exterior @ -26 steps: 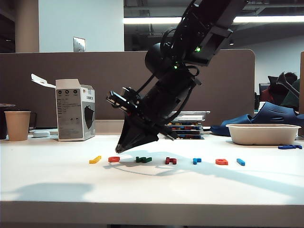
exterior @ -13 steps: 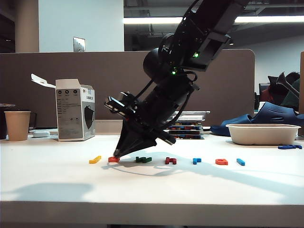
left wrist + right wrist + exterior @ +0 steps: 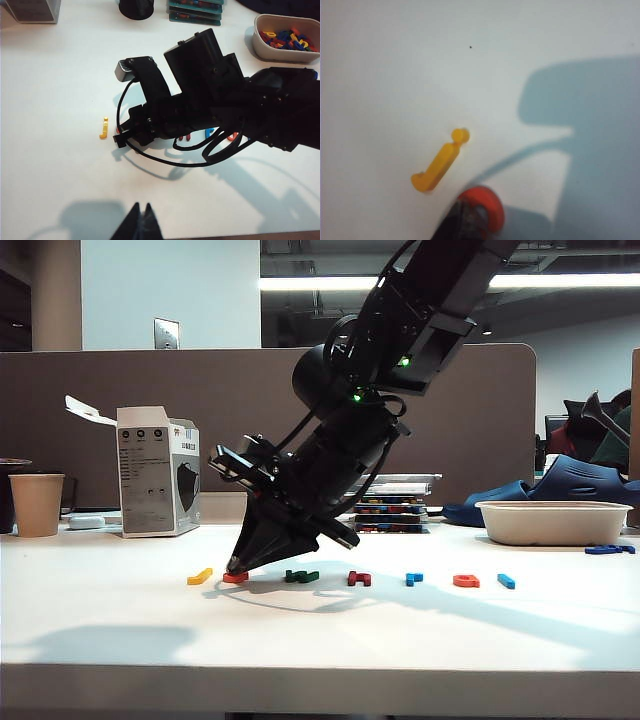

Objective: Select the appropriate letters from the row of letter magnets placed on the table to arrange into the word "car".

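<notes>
Exterior view is showing my right gripper point(image 3: 238, 570) reaching across the middle of the table point(image 3: 320, 630) and pressing its tip down onto the orange-red c point(image 3: 236, 578), second in the row of letter magnets point(image 3: 352, 578). My right fingers are sitting fully closed, their tips meeting on top of that letter; whether I am actually pinching it or only touching it I cannot tell. The yellow letter point(image 3: 200, 576) is lying just beside the c, on its outer side. Past my gripper the row is running on through the green letter point(image 3: 301, 576), the dark red letter point(image 3: 359, 578), the light blue r point(image 3: 414, 578), the orange-red a point(image 3: 466, 580) and the blue bar point(image 3: 507, 581), all lying flat and apart from one another.

Up close, my right wrist camera is catching the c point(image 3: 483, 206) under my dark fingertips point(image 3: 462, 222), with the yellow letter point(image 3: 439, 162) lying close by and not touching it.

My left gripper point(image 3: 140, 225) is hanging well above the table near its front edge, its fingers pressed together and holding nothing. From there I am looking down on my right arm point(image 3: 220, 107) lying over the row, and on the beige tray point(image 3: 285, 37) of spare letters far off to the side.
</notes>
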### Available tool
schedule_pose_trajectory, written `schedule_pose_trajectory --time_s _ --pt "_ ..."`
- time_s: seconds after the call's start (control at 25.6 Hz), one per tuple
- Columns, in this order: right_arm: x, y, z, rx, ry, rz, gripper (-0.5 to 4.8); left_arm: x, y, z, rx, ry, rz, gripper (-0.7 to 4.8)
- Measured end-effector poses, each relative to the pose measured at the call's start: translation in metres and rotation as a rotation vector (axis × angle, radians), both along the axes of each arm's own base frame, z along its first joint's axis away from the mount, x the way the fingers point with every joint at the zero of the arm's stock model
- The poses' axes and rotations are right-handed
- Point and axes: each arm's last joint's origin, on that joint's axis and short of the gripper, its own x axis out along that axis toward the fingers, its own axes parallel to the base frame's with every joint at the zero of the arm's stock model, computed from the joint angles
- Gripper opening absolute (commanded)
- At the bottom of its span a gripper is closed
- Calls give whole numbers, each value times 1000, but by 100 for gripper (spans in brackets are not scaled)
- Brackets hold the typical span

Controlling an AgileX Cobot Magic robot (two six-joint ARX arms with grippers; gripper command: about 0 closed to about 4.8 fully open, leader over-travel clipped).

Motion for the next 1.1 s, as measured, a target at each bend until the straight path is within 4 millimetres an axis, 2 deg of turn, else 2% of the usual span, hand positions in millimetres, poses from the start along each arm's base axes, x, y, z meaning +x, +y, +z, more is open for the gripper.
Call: schedule_pose_trajectory --time_s 0.31,1.1 --pt "-4 2 0 -8 21 14 -6 0 0 0 0 0 0 -5" --pt "-42 29 -1 -46 115 199 -6 0 0 0 0 0 0 -5"
